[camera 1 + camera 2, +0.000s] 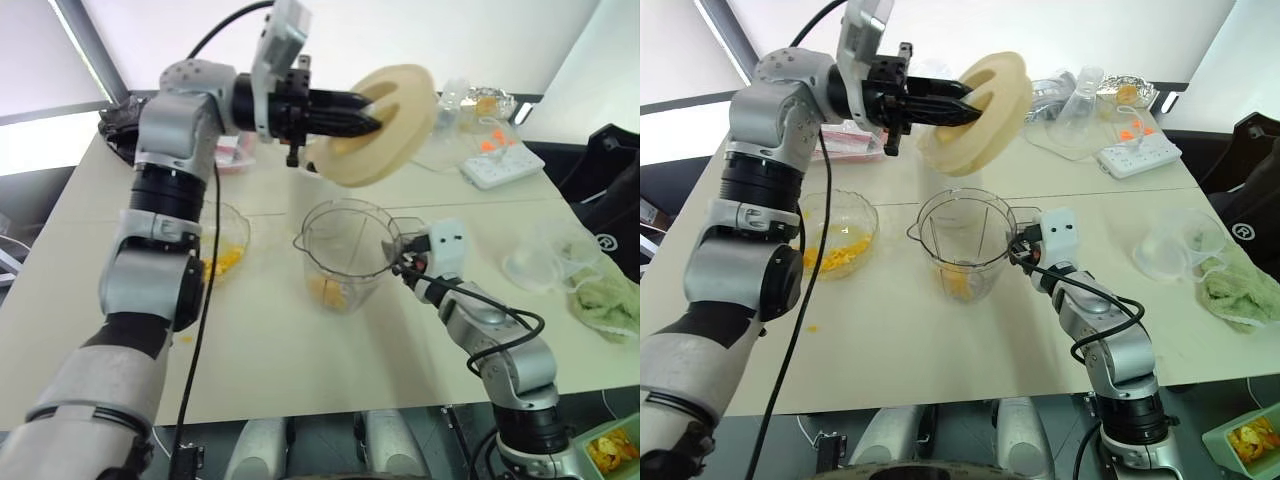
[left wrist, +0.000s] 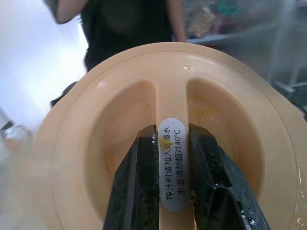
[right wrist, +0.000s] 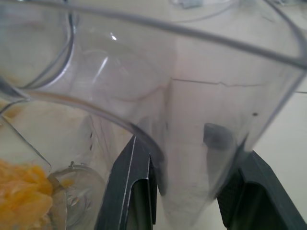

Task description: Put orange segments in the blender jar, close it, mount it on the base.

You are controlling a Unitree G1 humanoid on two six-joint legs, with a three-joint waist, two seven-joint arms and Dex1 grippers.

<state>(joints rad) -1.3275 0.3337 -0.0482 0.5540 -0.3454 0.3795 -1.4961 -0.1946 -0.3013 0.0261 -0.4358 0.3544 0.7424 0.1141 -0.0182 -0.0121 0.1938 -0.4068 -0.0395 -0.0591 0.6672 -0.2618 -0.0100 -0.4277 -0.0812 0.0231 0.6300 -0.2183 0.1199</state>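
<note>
a glass bowl (image 1: 840, 228) with orange segments (image 1: 838, 258) stands at the left on the table (image 1: 940, 350). the left gripper (image 1: 375, 120) is clamped on the middle rib of the cream lid (image 1: 385, 125), high above the blender jar (image 1: 966, 243). the jar stands in the middle, with some segments inside. the right gripper (image 3: 187, 191) is narrow around the jar's handle (image 3: 192, 158).

cream table (image 1: 300, 350), bright white walls behind
</note>
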